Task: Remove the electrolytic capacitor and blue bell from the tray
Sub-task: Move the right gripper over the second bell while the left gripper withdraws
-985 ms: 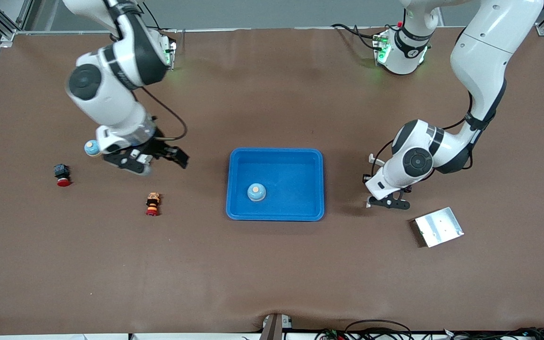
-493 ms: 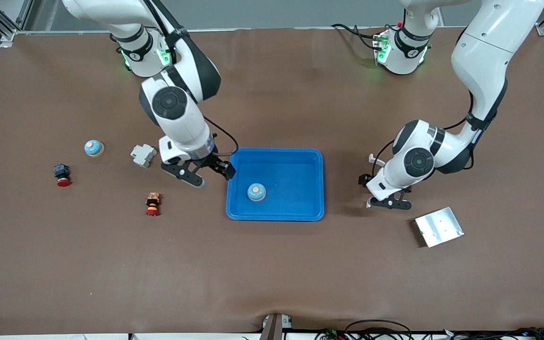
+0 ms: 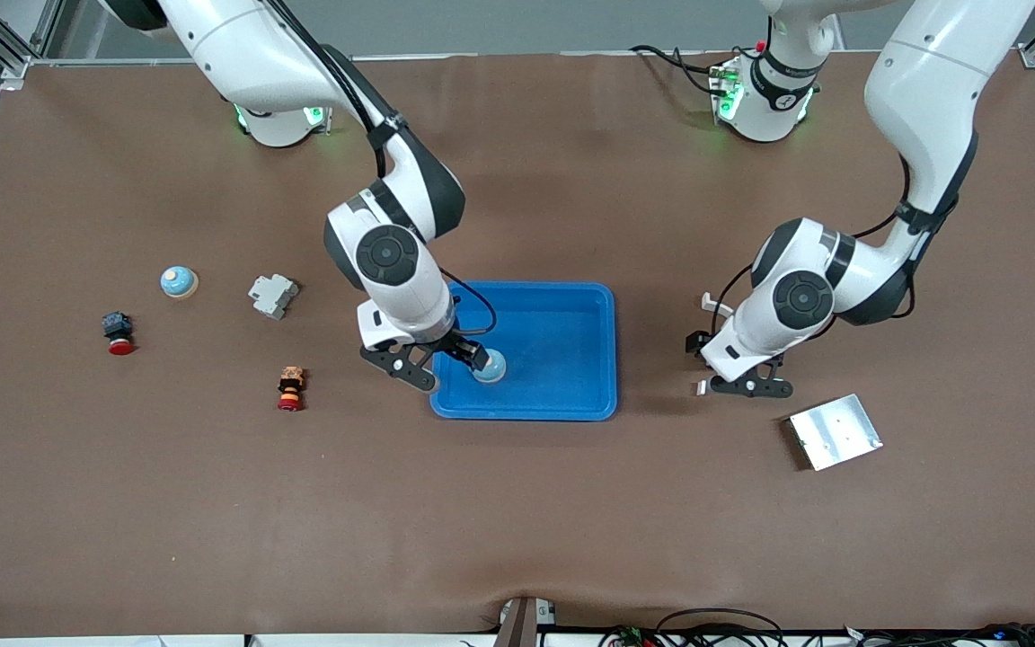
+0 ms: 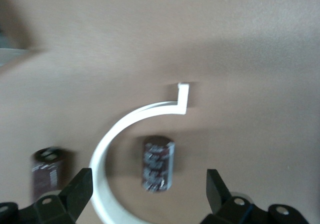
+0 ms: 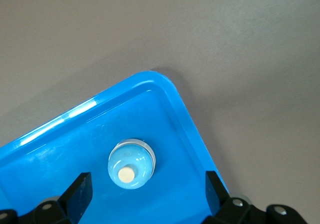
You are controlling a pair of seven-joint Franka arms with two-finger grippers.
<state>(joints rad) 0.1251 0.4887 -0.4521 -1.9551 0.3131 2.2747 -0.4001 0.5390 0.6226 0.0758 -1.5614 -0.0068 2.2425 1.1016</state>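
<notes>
You had the right gripper (image 3: pixel 446 364) over the blue tray (image 3: pixel 589 310), at the tray corner toward the right arm's end of the table and nearer the front camera, its fingers spread wide with nothing between them. The blue bell (image 3: pixel 491 367) sat inside that tray, just beside the gripper at about its 3 o'clock in the front view; in the right wrist view the bell (image 5: pixel 131 162) lay between the two open fingertips (image 5: pixel 76 194) without touching either. Your left gripper (image 3: pixel 745 387) was low over the tabletop (image 3: pixel 517 503) at the left arm's end, also spread open and holding nothing. In the left wrist view a dark capacitor (image 4: pixel 159 164) lay on its side between the open fingers (image 4: pixel 216 189), partly ringed by a curved white clip (image 4: pixel 131 121); a second dark capacitor (image 4: pixel 46 170) lay near it, outside the clip. A metal plate (image 3: pixel 835 431) rested at about 4 o'clock from the left gripper. A second bell (image 3: pixel 178 282), a grey block (image 3: pixel 272 296), a red-capped button (image 3: pixel 118 332) and an orange-and-red stacked part (image 3: pixel 290 388) lay at the right arm's end, well apart from the tray.
</notes>
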